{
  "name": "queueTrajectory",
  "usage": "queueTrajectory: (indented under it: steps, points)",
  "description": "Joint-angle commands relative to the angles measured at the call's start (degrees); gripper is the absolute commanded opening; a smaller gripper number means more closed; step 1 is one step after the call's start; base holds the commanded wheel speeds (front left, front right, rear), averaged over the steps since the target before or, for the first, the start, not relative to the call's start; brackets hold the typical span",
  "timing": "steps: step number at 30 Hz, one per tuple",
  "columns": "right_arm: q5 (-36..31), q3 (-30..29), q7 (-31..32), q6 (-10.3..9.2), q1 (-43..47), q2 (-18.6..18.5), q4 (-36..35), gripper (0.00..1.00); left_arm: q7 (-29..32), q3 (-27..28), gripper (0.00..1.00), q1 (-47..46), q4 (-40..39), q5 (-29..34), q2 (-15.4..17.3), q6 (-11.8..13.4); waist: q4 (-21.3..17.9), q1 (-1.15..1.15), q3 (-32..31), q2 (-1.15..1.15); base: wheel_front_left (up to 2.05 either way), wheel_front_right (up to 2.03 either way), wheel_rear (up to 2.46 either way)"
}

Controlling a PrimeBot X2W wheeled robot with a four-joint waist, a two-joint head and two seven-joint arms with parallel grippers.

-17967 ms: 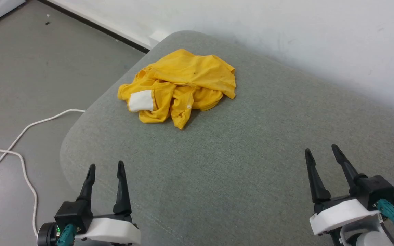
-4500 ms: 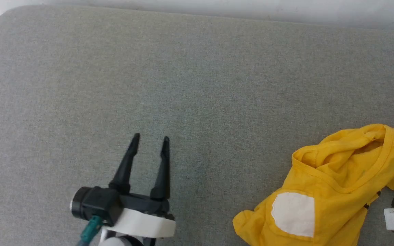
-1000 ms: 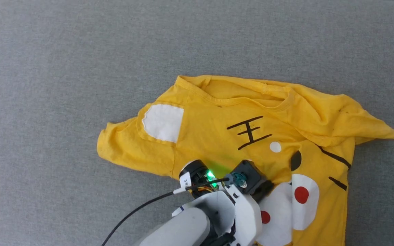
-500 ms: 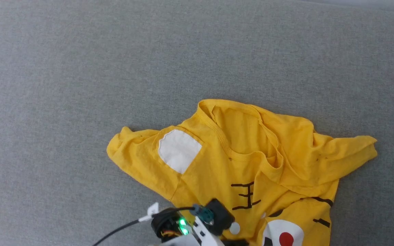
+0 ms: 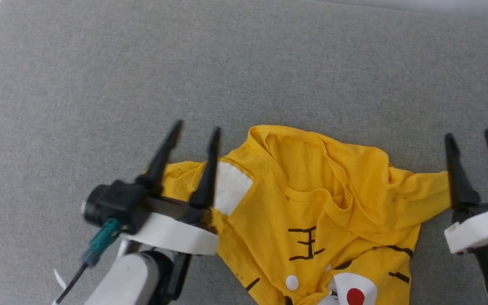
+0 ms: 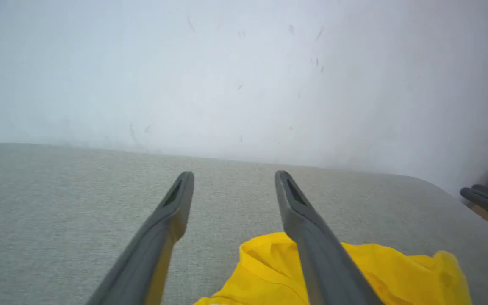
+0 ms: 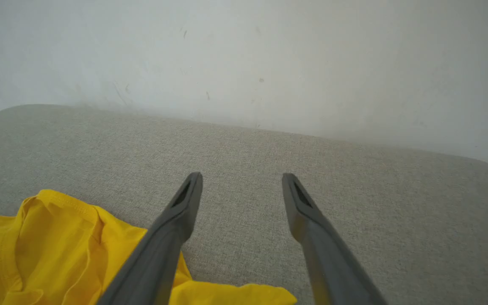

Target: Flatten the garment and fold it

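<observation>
Sprawling sleeve to sleeve from 9 to 3 o'clock on the grey fabric bench (image 5: 100, 84), the small bright yellow cotton tiger-print T-shirt (image 5: 324, 203) lies rumpled between both arms. The left end effector (image 5: 197, 126), spread and empty, hovers over the 9 o'clock sleeve. The right end effector (image 5: 468, 134), likewise spread and empty, stands at the 3 o'clock sleeve tip.

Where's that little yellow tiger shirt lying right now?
In the head view the yellow shirt lies rumpled on the grey cushion, low and right of centre, between the left gripper and the right gripper, both open.
</observation>
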Motion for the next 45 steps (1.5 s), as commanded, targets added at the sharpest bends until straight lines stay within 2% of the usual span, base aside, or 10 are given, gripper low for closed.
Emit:
queueTrajectory:
  steps: [1, 8, 13, 18, 20, 21, 34, 42, 43, 45]
  points:
    - [0.39, 2.13, 2.51, -0.05, -1.37, -1.79, 0.17, 1.0, -3.05, 1.77, 1.0, 1.56, 0.64, 1.23, -0.02, 1.99, 0.1, 0.0, -0.04, 0.0, 0.0, 0.0, 0.0]
    - [4.27, 5.74, 15.77, -0.05, 0.23, -8.53, 2.61, 1.0, -7.47, 9.06, 1.0, 6.93, 1.6, 4.1, -1.95, 7.4, 1.99, 0.0, -0.16, 0.0, 0.0, 0.0, 0.0]
    - [6.41, 5.87, 23.32, -0.05, 4.03, -11.8, 3.74, 1.0, -7.56, 11.49, 1.0, 10.31, 1.36, 5.08, -4.8, 5.51, 3.24, 0.0, -0.39, 0.0, 0.0, 0.0, 0.0]
    - [6.08, 6.78, 23.3, -0.05, 4.64, -13.28, 6.26, 1.0, -7.57, 12.94, 1.0, 11.23, 1.71, 6.29, -6.98, 3.32, 3.69, 0.0, -0.63, 0.0, 0.0, 0.0, 0.0]
    - [5.53, 7.46, 22.93, -0.05, 4.26, -13.35, 7.78, 0.27, -7.58, 13.5, 1.0, 11.09, 1.94, 6.85, -7.94, 2.11, 3.79, 0.0, -0.87, 0.0, 0.0, 0.0, 0.0]
    - [5.53, 7.45, 22.32, -0.05, 3.72, -12.95, 8.15, 0.0, -7.58, 13.81, 1.0, 11.01, 2.07, 7.12, -8.32, 1.55, 3.79, 0.0, -1.0, 0.0, 0.0, 0.0, 0.0]
    - [5.41, 3.08, 24.99, -0.05, -15.87, -17.49, 3.58, 0.0, -7.58, 15.69, 1.0, 10.52, 3.42, 9.55, -12.06, -3.22, 3.86, 0.0, 1.29, 0.0, 0.0, 0.0, 0.0]
    - [-1.24, 2.92, 28.12, -0.05, -32.34, -22.22, 12.65, 0.0, -7.58, 14.58, 1.0, 7.98, 4.91, 9.38, -13.36, -4.76, 7.28, 0.0, 5.73, 0.0, 0.0, 0.0, 0.0]
    - [-1.97, 3.54, 27.86, -0.05, -34.01, -22.4, 14.42, 0.04, -7.58, 14.45, 1.0, 7.67, 5.19, 9.3, -13.43, -4.89, 7.61, 0.0, 6.21, 0.0, 0.0, 0.0, 0.0]
    - [-3.52, 4.74, 27.67, -0.05, -36.6, -22.62, 18.35, 0.48, -7.58, 14.11, 1.0, 6.98, 5.71, 9.16, -13.51, -5.17, 8.25, 0.0, 6.96, 0.0, 0.0, 0.0, 0.0]
